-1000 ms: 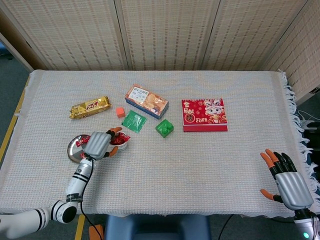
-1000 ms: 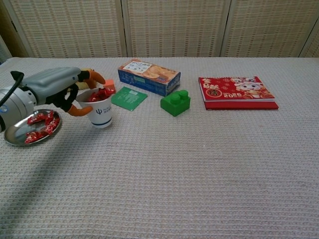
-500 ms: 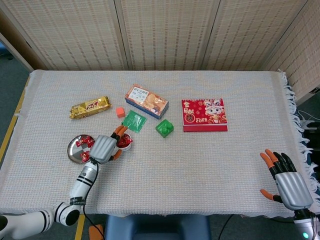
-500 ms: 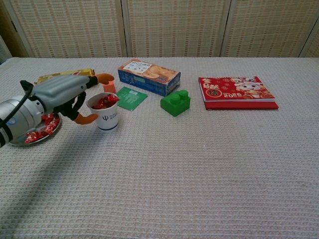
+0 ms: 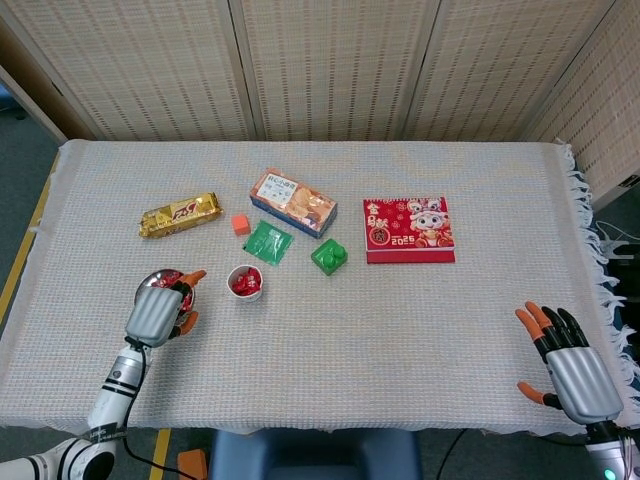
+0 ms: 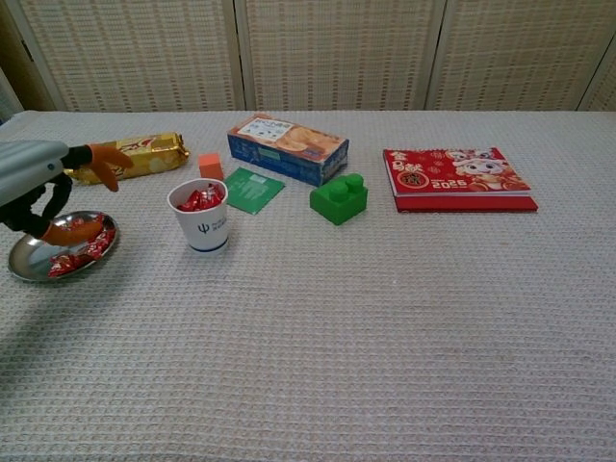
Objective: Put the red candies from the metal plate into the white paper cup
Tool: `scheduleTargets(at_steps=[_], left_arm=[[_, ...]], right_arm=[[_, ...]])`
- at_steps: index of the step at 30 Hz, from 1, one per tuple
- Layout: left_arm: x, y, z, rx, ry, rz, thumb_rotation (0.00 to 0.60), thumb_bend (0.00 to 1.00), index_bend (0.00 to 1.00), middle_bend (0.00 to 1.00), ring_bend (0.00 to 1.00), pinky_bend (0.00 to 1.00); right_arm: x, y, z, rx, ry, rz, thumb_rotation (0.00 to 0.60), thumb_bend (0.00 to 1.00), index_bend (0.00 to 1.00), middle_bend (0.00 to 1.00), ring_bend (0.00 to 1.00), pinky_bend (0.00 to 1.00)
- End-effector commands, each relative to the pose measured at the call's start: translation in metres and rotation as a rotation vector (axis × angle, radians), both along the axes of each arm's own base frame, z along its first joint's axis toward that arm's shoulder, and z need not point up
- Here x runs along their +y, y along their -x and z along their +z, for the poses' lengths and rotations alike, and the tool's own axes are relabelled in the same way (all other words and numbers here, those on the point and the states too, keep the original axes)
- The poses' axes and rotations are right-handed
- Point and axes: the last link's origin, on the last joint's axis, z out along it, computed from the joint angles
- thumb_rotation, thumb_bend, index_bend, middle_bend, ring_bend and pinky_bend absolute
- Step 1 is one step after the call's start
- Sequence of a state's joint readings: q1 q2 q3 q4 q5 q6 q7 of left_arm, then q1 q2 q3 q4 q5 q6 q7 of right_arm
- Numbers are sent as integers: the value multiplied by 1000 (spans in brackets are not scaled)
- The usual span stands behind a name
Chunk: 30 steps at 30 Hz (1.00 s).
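Observation:
The white paper cup (image 6: pixel 200 223) stands upright left of centre with red candies (image 6: pixel 200 199) inside it; the head view shows the cup (image 5: pixel 244 283) too. The metal plate (image 6: pixel 27 270) lies to its left with more red candies (image 6: pixel 81 248) on it. My left hand (image 6: pixel 40 185) hovers over the plate with its fingers apart and nothing in them. In the head view the left hand (image 5: pixel 157 312) covers most of the plate (image 5: pixel 147 284). My right hand (image 5: pixel 573 366) hovers open at the table's near right corner, far from all of this.
A gold candy bar (image 5: pixel 180 213), an orange cube (image 5: pixel 240 224), a biscuit box (image 5: pixel 293 201) and a green packet (image 5: pixel 267 242) lie behind the cup. A green brick (image 5: pixel 328 256) and a red calendar (image 5: pixel 408 229) sit further right.
My left hand has drawn away from the cup and moved left, back over the metal plate. The cup now stands free. The right hand has barely moved.

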<state>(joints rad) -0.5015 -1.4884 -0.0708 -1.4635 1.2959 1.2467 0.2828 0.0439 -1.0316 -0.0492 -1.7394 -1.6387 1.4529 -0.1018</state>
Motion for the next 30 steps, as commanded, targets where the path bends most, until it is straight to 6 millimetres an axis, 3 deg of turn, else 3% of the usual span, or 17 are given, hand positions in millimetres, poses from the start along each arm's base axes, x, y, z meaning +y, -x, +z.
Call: scheduleTargets(at_steps=[1,6,12,22,30], left_arm=[[-6,28,3,46,-14,58,600,369,228,339,695,1000],[-1,49,-5,122,-29,86,600,370,249,367,695,1000],[6,58,-19,168,-21,105,600,370,288,368,708,1000],[15,55,-32,178,-9,94,600,369,297,364,710,1000],[19,57,-35,206,1,102,600,368,411,419,710,1000]], right_arm=[[1,-1,-1,-1,-5,7,600,32,0,0,0,2],[2,-3,-4,2,-18,16,600,31,0,0,0,2],[2,-3,-4,3,-17,17,600,32,0,0,0,2],[2,-2,-4,4,-15,13,600,32,0,0,0,2],[2,-1,-2,2,-7,9,600,32,0,0,0,2]])
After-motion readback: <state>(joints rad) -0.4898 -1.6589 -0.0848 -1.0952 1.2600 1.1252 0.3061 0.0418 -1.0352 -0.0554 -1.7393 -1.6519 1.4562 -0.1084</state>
